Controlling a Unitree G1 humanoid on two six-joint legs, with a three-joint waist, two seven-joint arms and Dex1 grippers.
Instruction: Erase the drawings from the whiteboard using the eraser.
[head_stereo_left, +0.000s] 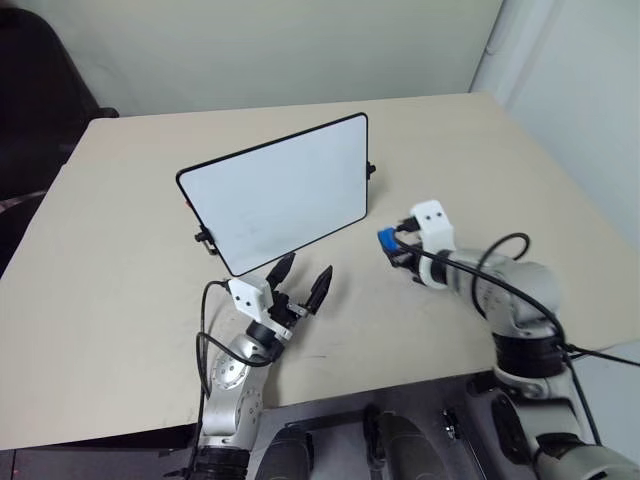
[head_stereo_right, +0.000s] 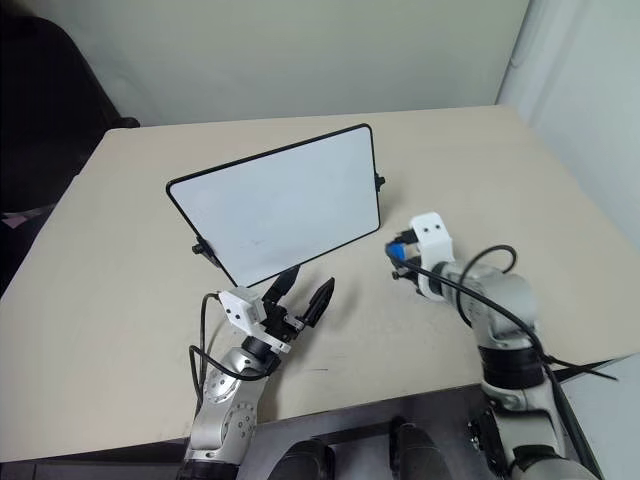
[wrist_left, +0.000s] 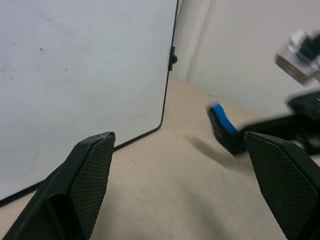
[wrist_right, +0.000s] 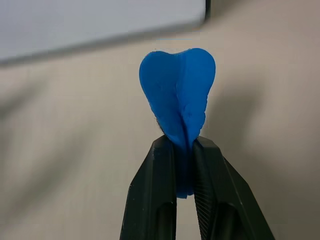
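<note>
The whiteboard (head_stereo_left: 275, 195) stands tilted at mid-table, its white face toward me, with black clips on its sides. That face carries only faint grey smudges (wrist_left: 40, 50); the drawings are too faint to tell. My right gripper (head_stereo_left: 398, 252) is shut on the blue eraser (head_stereo_left: 386, 240), holding it above the table just right of the board's lower right corner. In the right wrist view the eraser (wrist_right: 178, 95) is squeezed between the two fingers. My left gripper (head_stereo_left: 306, 268) stands open and empty below the board's bottom edge, pointing toward it.
The beige table (head_stereo_left: 120, 250) stretches wide on both sides of the board, its front edge running just behind my wrists. A dark chair (head_stereo_left: 30, 80) stands beyond the far left corner. A black cable (head_stereo_left: 505, 245) loops over my right forearm.
</note>
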